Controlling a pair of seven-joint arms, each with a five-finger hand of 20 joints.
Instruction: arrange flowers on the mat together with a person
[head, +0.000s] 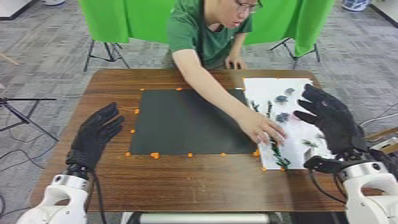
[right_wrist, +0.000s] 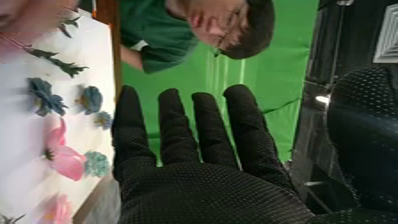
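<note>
- Grey carpet (head: 53, 57) and a green cloth (head: 111, 20) lie beyond the brown wooden table (head: 195, 190); a blue-and-white pot (head: 356, 4) stands far right on the floor, its contents too small to tell
- The white sheet (head: 265, 89) bears blue-grey flowers (head: 282, 117), green stems (head: 282, 161) and, in the right wrist view, pink flowers (right_wrist: 66, 162)
- Left of it lies the black mat (head: 182, 122), orange bits (head: 155, 155) along its edges
- A person's hand (head: 258, 126) reaches down to the stems; whether its fingers pinch one I cannot tell
- The left hand (head: 89, 140) is beside the mat, fingers straight, slightly apart
- The right hand (head: 333, 120) is at the sheet's right side, fingers straight and apart
</note>
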